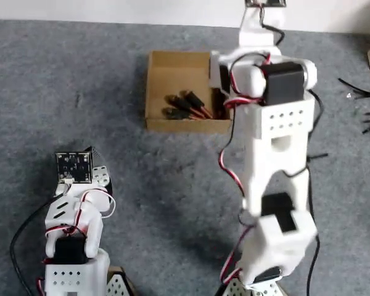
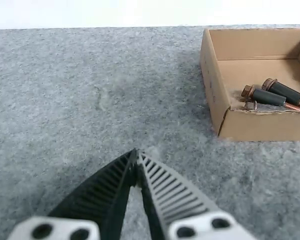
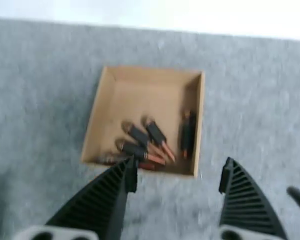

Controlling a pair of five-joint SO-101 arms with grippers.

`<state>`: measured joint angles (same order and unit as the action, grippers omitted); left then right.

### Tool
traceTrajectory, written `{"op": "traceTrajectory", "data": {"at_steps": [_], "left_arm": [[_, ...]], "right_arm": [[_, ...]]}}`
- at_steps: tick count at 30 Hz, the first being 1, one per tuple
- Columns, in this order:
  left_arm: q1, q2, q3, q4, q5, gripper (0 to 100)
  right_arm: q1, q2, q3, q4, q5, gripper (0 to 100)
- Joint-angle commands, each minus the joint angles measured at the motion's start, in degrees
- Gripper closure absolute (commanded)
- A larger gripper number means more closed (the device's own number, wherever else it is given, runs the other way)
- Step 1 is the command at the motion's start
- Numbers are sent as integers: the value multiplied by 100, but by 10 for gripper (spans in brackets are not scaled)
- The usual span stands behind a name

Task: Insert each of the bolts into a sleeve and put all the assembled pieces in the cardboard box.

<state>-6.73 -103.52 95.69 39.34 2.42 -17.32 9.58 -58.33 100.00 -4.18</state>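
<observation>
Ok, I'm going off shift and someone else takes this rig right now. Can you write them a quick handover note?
Left gripper: shut, empty, low over the grey mat, apart from the box.
Right gripper: open, empty, raised by the cardboard box.
Assembled pieces: several bolts in sleeves, lying inside the box.
Done: every piece in sight is boxed.
Left: probably just checking the count and parking the arms.

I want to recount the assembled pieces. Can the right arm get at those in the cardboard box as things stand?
Probably yes: the right gripper hovers open over the cardboard box, and nothing covers the assembled pieces inside.
</observation>
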Motion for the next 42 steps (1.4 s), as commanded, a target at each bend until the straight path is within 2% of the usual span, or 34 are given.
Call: {"op": "traceTrajectory", "data": {"at_steps": [1, 4, 7, 12, 15, 24, 29, 33, 38, 42], "left_arm": [[75, -57, 66, -132, -35, 993], [75, -57, 75, -132, -35, 993], [75, -57, 66, -132, -35, 993], [75, -57, 84, -132, -35, 993], [75, -57, 84, -132, -35, 993], [84, -57, 92, -132, -35, 993], [136, -57, 92, -132, -35, 993], [295, -57, 92, -132, -35, 993], [303, -57, 101, -132, -35, 993], [303, -57, 101, -132, -35, 993]], "right_arm": [[-40, -1086, 963, 84, -18, 758], [-40, -1842, 1613, 31, 35, 758], [-31, -2580, 2387, -180, 396, 758], [-13, -3767, 4382, -752, 545, 758], [31, -4611, 5798, -1499, 545, 758], [769, -7327, 10246, -4180, 554, 758], [1130, -8716, 12418, -5253, 554, 758], [1218, -9877, 13736, -5684, 545, 758], [1218, -11477, 14967, -5692, 545, 758], [1218, -11363, 15635, -5710, 545, 758]]}}
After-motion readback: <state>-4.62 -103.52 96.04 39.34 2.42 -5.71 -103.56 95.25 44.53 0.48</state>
